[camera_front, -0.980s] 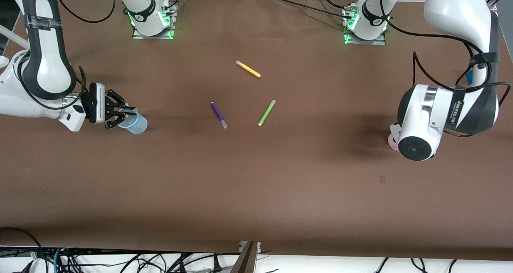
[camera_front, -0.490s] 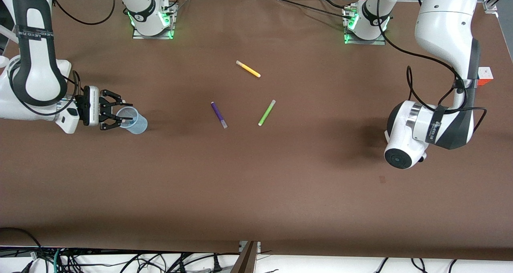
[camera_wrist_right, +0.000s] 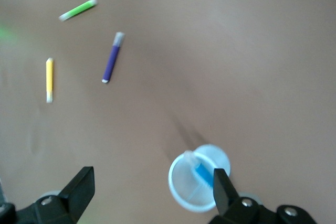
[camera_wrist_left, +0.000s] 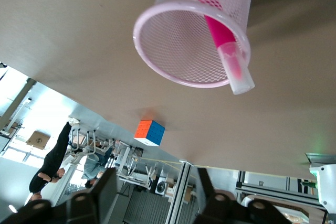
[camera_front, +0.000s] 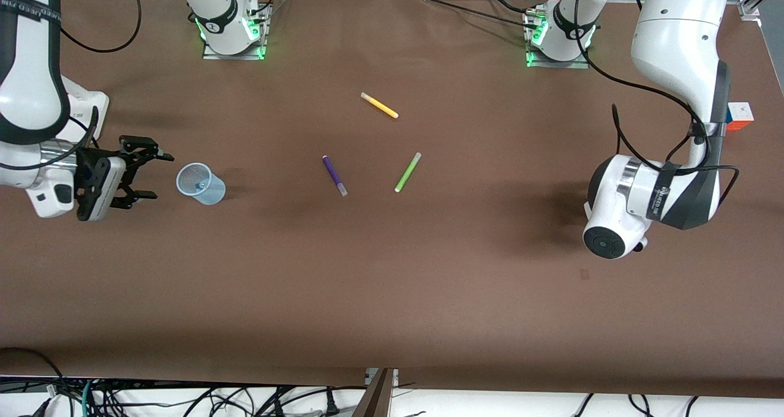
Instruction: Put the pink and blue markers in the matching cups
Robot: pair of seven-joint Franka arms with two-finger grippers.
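Both pens already stand in their cups — blue marker (camera_wrist_right: 201, 173) leaning in the blue cup (camera_front: 201, 184) at frame left, just beside the wide-open, empty right gripper (camera_front: 142, 175); pink marker (camera_wrist_left: 220, 40) slanting in the pink cup (camera_wrist_left: 191, 38) under the open left gripper (camera_wrist_left: 152, 203).

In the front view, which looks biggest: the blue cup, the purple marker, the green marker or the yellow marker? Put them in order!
1. blue cup, clearly the bulkiest.
2. green marker, yellow marker and purple marker: they look about the same length and thickness, so I won't rank them.
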